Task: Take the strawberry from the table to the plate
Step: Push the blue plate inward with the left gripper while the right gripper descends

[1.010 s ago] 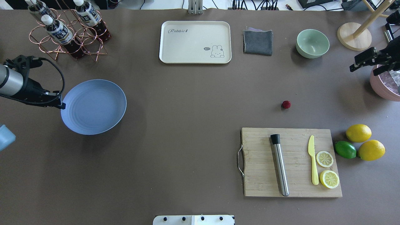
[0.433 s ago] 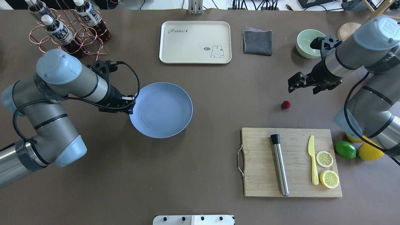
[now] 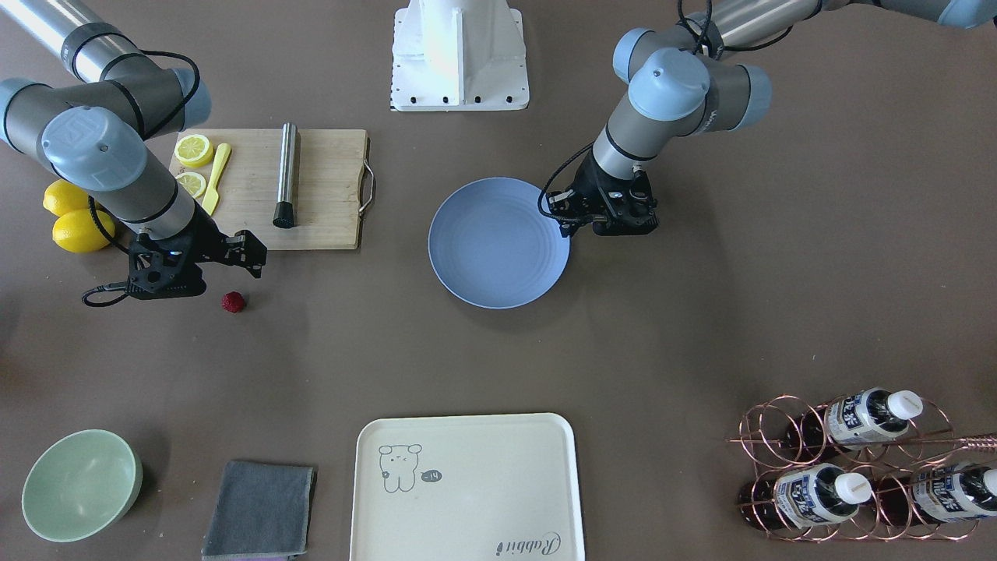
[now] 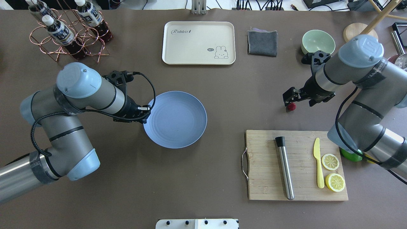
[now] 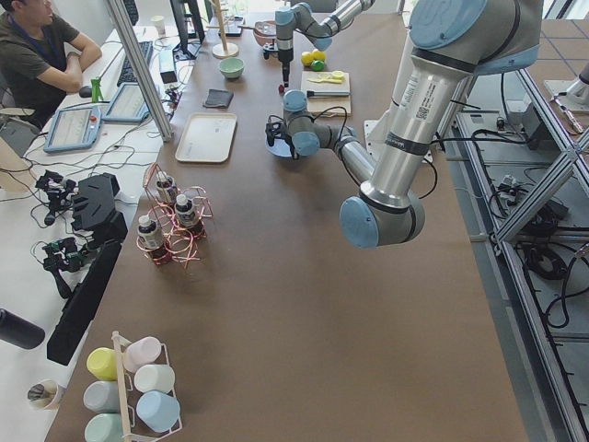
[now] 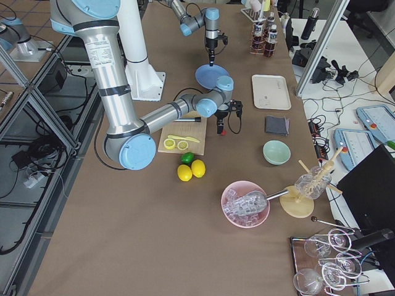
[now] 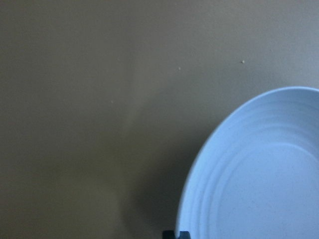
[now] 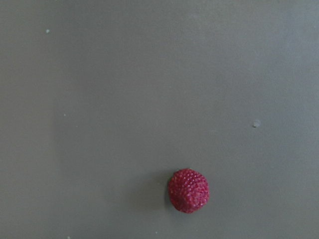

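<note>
Above the table, my left gripper clamps the plate rim. My right gripper hangs spread over the strawberry, which lies on the table well apart from the plate. Closing off-centre could roll it away.

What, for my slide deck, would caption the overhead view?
Right claw hovers over the strawberry on the table; left claw grips the blue plate by its rim.

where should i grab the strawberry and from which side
Take the strawberry across its widest middle, coming straight down from above. It is small, roundish and bumpy and lies alone on the table, so its sides are free, and a top approach probably keeps it from rolling.
</note>
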Tool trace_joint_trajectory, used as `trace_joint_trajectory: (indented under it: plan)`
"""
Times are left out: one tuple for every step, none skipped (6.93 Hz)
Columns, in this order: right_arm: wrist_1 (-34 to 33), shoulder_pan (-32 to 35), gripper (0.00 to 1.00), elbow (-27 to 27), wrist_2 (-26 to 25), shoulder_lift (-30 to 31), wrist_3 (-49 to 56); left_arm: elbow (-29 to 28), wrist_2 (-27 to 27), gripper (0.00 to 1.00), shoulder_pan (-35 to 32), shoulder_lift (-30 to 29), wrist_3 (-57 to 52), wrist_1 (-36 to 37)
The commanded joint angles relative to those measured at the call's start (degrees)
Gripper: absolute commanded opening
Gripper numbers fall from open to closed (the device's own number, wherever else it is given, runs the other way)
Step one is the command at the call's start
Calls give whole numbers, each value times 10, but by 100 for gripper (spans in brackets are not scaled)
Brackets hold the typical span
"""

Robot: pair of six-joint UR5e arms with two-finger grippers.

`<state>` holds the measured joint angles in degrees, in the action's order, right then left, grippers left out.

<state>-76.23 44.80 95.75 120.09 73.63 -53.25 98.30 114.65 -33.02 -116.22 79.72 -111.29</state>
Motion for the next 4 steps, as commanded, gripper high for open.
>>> trace_joint_trajectory:
  plan:
    - [-1, -3, 90, -55, -27, -37, 13, -1, -16, 0, 17, -4, 10, 0]
    - [-1, -2, 86, -57, -28, -38, 14, 0, -32, 0, 34, -12, 26, 0]
    - [-1, 2, 78, -57, -27, -39, 19, 0, -36, 0, 36, -11, 27, -1]
    - [-1, 7, 46, -52, -22, -40, 21, 1, -37, 55, 36, -9, 27, -2]
